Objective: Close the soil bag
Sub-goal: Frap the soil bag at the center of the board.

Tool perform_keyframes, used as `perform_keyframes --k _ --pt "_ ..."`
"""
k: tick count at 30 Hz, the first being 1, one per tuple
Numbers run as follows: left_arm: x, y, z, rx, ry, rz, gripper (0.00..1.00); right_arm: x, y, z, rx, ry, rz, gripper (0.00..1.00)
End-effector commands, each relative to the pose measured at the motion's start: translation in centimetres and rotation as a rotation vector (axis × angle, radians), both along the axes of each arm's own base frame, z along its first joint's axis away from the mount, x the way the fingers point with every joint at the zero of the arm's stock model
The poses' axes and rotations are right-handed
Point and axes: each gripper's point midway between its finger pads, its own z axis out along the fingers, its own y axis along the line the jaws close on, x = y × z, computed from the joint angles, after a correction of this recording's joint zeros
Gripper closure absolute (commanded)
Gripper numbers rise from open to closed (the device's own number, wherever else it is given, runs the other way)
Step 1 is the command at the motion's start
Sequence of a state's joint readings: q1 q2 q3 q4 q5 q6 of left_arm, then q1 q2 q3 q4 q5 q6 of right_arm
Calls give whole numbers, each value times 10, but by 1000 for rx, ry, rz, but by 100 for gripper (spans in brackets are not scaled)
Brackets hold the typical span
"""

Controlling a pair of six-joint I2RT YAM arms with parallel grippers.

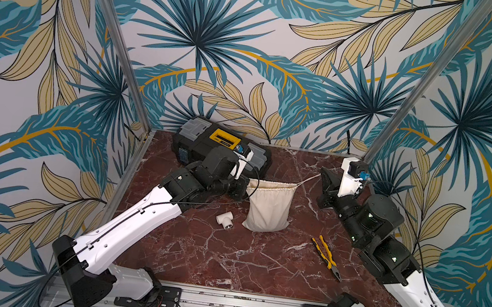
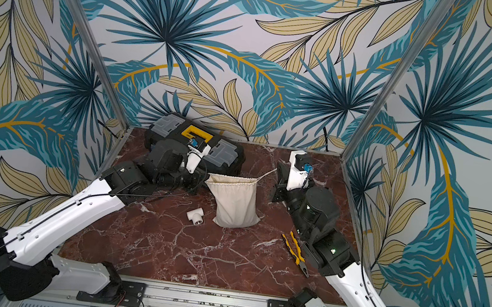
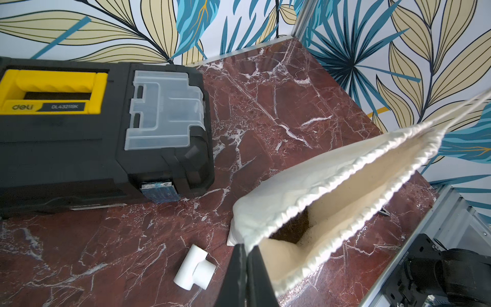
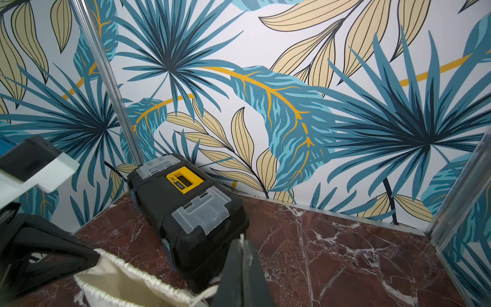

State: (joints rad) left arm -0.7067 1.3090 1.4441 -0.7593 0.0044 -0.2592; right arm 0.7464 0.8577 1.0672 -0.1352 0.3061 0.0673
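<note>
Nearest to the robot's base, on the right side of the red-brown marble desk (image 1: 224,261), the pliers (image 1: 326,257) with yellow and black handles lie flat, close to the right arm. A little farther and toward the left, a small white pipe tee (image 1: 224,220) lies on the desk. It is just beside the bottom of the soil bag (image 1: 268,209) but does not touch it.

The soil bag stands upright near the middle of the desk, between the two arms. Its bottom rests on the desk surface and its mouth is turned upward. The mouth is stretched into a long narrow slit with a gathered rim. In the left wrist view it is not closed, and dark soil (image 3: 292,228) is visible inside.

The left tool (image 3: 248,249) is pressed together and pinches the rim of the bag at its left corner. From the right corner of the mouth the thin cord (image 1: 309,179) runs tight and slanting up to the right tool (image 4: 242,243). The fingers of this tool are pressed together on the cord, and a short end of it comes out above the fingertips.

Farthest, at the back wall in the left corner, stands the black toolbox (image 1: 223,137) with a yellow handle and clear lid covers. It is shut, and the left arm partly hides it in both top views.
</note>
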Motion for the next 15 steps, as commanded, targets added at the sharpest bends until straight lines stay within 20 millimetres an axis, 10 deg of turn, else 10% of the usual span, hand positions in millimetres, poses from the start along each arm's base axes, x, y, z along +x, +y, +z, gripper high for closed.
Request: perform_keyframes --k 1,15 --pt "-5 14 5 -1 -9 37 93 3 -9 30 107 -80 -38 100" --pt "-11 19 17 -42 -24 51 97 7 0 25 97 -92 12 100"
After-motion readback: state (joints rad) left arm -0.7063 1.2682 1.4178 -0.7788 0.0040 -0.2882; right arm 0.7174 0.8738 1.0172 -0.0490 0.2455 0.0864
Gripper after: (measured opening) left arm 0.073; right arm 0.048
